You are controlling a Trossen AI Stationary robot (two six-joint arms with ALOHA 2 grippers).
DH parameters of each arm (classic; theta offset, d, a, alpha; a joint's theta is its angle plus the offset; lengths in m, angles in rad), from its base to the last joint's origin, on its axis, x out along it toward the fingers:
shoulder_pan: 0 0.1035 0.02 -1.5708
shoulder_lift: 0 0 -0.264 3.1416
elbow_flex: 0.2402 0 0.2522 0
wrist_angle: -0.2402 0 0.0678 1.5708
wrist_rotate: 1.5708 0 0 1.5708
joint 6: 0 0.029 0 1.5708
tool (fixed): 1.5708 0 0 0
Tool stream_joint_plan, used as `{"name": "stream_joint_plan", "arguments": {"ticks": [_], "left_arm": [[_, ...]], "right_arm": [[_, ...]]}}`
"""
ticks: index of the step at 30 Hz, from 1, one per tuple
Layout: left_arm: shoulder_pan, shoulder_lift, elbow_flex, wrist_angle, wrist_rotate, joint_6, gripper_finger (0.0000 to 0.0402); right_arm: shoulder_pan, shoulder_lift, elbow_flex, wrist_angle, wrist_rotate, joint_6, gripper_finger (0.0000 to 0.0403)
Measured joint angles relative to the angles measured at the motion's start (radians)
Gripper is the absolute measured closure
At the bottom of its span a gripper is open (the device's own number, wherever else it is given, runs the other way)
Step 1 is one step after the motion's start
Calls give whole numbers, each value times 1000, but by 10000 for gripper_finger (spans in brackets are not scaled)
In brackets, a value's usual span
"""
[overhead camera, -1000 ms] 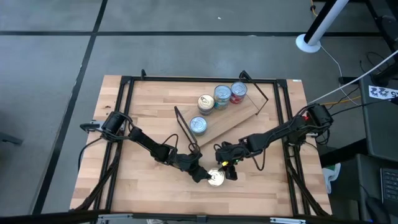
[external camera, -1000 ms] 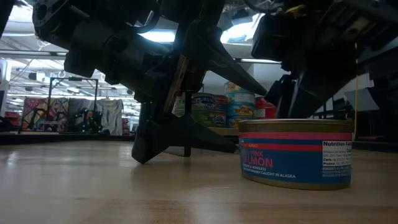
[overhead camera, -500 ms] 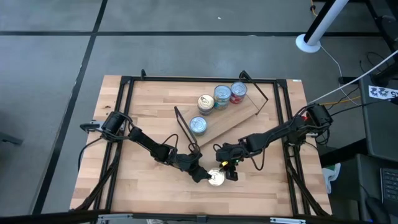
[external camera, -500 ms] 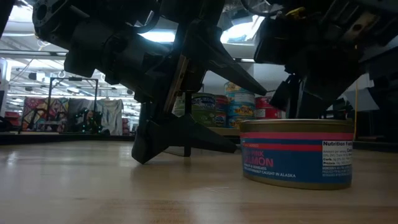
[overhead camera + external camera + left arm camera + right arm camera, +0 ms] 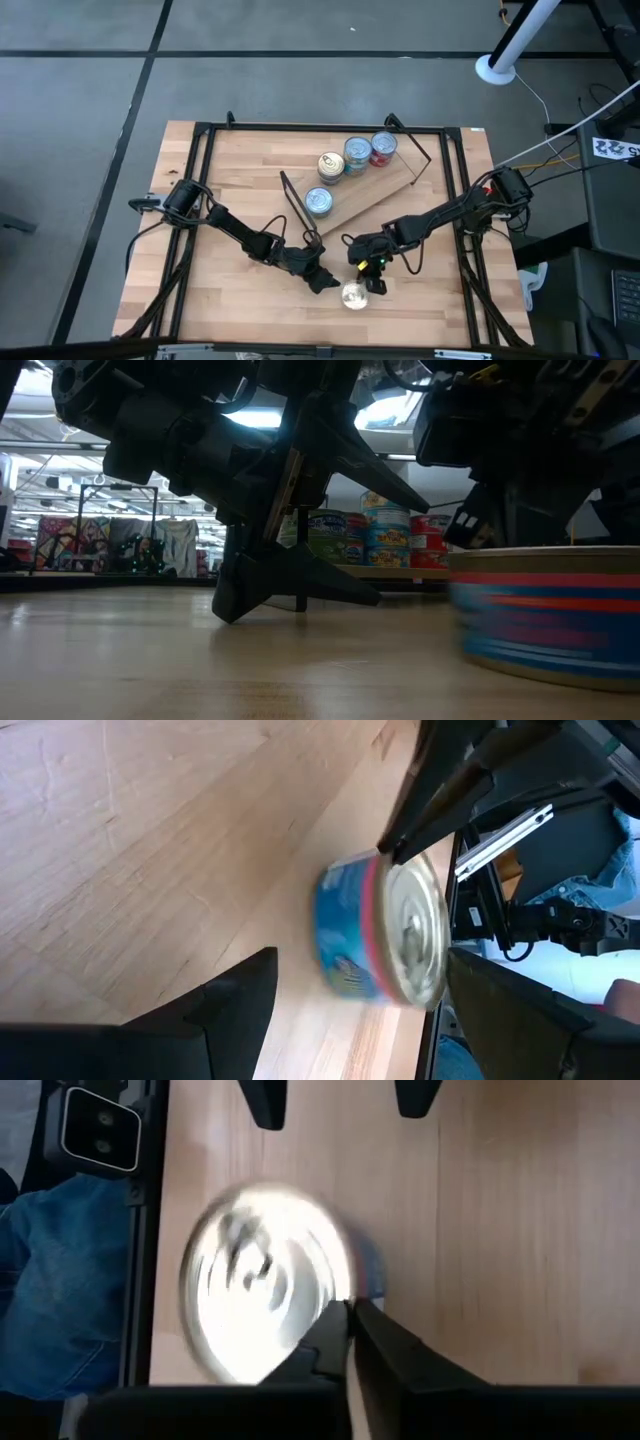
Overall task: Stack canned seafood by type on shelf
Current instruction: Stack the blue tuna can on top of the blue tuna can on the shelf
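Note:
A blue tin with a red band and a shiny silver lid [image 5: 353, 296] stands on the tabletop near the near edge; it shows blurred in the low view [image 5: 550, 610]. My left gripper [image 5: 326, 283] is open just left of it, with the tin [image 5: 385, 935] just ahead of its fingers, not touching. My right gripper [image 5: 374, 284] is shut at the tin's right far side. The shelf [image 5: 375, 190], a light-wood board with black wire ends, lies farther back. Several tins [image 5: 357, 153] stand on it. My right gripper [image 5: 349, 1312] has its shut fingertips against the rim of the tin's lid [image 5: 325, 1295], on the side that faces the table's right and far edges. The fingers slant down from the far right. The tin stands flat on the table.
A black frame [image 5: 200, 200] runs around the tabletop. The shelf's wire end [image 5: 295, 205] stands just behind the two grippers. A single tin [image 5: 318, 201] sits on the shelf's near left part. Bare wood lies left and right of the tin on the table.
The tin has slid along the table toward the near edge and a little to the right, still in front of my left gripper's fingers; it still shows motion blur. My right gripper has closed against it. My left arm has kept still.

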Motion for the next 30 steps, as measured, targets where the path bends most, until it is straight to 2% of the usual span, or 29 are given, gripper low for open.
{"name": "stream_joint_plan", "arguments": {"ticks": [3,23,30], "left_arm": [[0,0,0,0,0,0,121],[-19,0,0,55,0,-119,121],[-26,0,0,53,1,-151,121]], "right_arm": [[0,0,0,-1,0,-1,396],[0,6,-6,106,22,-2,402],[0,8,-6,162,63,-3,403]]}}
